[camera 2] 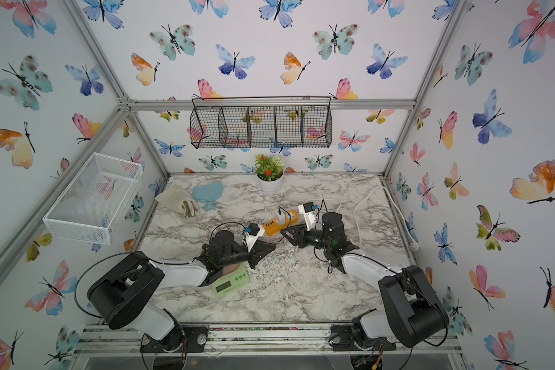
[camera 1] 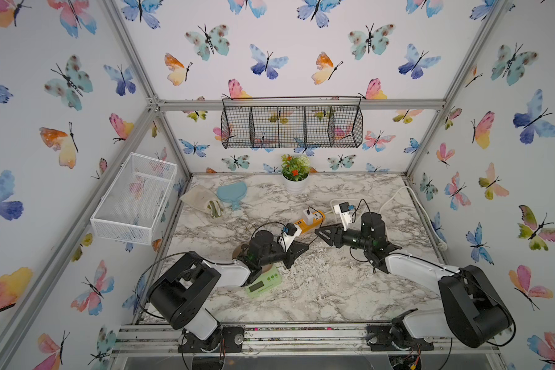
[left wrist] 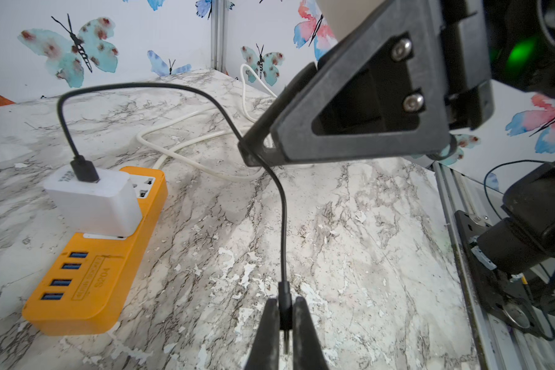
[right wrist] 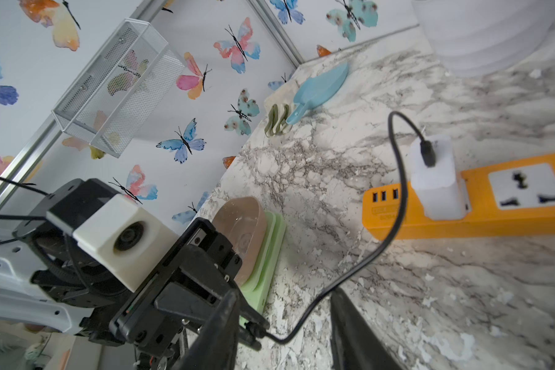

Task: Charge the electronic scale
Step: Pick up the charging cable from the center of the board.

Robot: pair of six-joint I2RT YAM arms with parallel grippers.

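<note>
The electronic scale [camera 1: 265, 283] [camera 2: 231, 283], pale green with a dark display, sits at the front left under my left arm. In the right wrist view its pink tray and green base [right wrist: 269, 253] are seen edge-on. My left gripper [left wrist: 284, 307] [camera 1: 304, 248] is shut on the plug at the free end of a black cable [left wrist: 282, 224]. That cable runs up to a white charger cube [left wrist: 93, 201] plugged into the orange power strip [left wrist: 93, 282]. My right gripper [right wrist: 284, 323] [camera 1: 318, 232] stands open close by. The cable [right wrist: 366, 256] passes between its fingers untouched.
A potted plant [camera 1: 295, 182] stands at the back of the table. A blue paddle-shaped mirror [camera 1: 233, 192] and a cloth bag [camera 1: 199, 197] lie at the back left. White cord [camera 1: 398, 195] loops along the right side. Wire baskets [camera 1: 135, 195] [camera 1: 292, 123] hang on the walls.
</note>
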